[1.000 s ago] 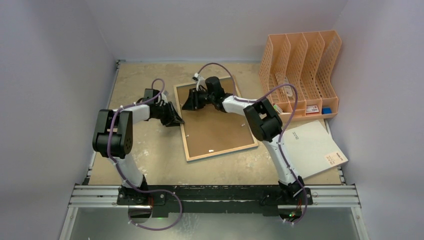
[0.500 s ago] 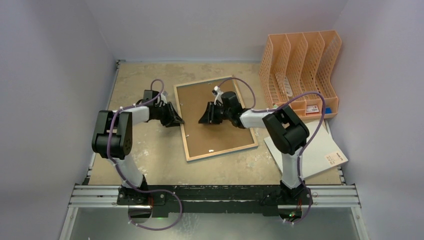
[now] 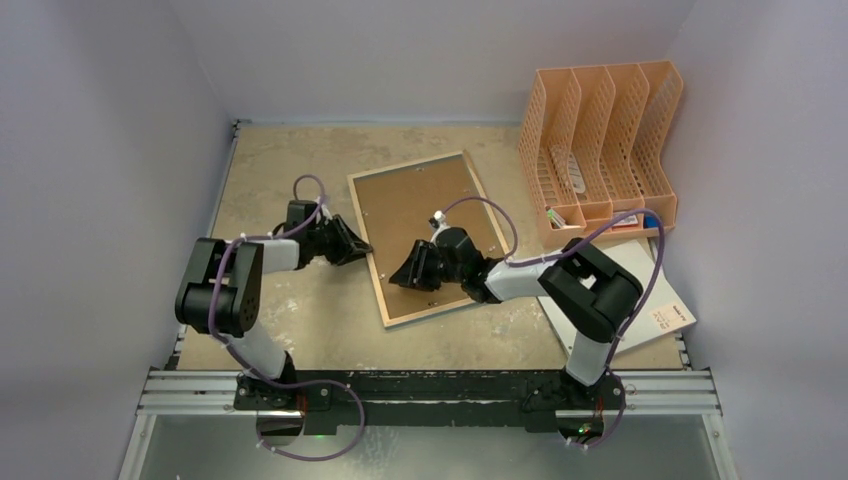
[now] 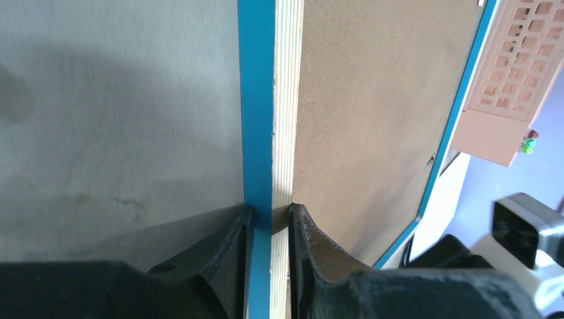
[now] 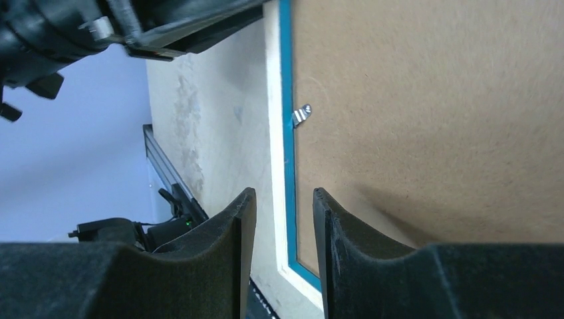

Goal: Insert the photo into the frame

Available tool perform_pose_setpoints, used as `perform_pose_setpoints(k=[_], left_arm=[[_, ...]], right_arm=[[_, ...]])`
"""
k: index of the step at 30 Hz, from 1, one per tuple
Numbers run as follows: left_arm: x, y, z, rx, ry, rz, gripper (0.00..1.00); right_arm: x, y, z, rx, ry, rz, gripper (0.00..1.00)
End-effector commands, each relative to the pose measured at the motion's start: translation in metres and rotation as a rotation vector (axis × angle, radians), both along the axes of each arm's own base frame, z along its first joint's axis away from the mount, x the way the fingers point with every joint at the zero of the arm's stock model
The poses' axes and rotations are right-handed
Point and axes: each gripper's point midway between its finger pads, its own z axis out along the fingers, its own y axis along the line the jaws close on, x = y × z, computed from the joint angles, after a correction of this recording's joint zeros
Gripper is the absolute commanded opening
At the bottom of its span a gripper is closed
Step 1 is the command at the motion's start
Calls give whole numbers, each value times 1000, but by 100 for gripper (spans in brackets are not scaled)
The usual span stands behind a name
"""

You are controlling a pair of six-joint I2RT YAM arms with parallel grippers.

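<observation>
On the frame point(image 4: 256, 100) rim, left fingers point(image 4: 213, 266) tight; right fingers point(image 5: 226, 259) apart, now nearer its front edge.

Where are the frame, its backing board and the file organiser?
frame point(image 4: 286, 100), left wrist view, pale wood side rail.
backing board point(image 3: 425, 210), top view, bare brown middle.
file organiser point(image 3: 600, 120), top view, peach lattice divider.

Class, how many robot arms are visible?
2: the white left arm pinches the cyan-blue wooden frame at its left edge; the right arm reaches over its near end. None hidden.
</observation>
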Motion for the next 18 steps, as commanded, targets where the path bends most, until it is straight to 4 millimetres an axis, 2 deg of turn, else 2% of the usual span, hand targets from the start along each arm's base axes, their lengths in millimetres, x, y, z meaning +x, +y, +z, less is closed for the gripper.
perform_pose_setpoints(k=[1, 5, 8, 12, 18], left_arm=[[-59, 1, -41, 32, 219, 63, 0], [-69, 7, -42, 63, 200, 63, 0], [-74, 14, -44, 104, 184, 70, 0], [-77, 24, -50, 155, 156, 90, 0], [-83, 23, -53, 148, 126, 83, 0]], right_arm=[[-5, 6, 6, 66, 51, -106, 40], [-22, 19, -1, 64, 61, -121, 39], [-28, 15, -17, 51, 89, -179, 38], [-24, 12, -37, 11, 86, -248, 38], [-17, 16, -51, 4, 49, -319, 39]])
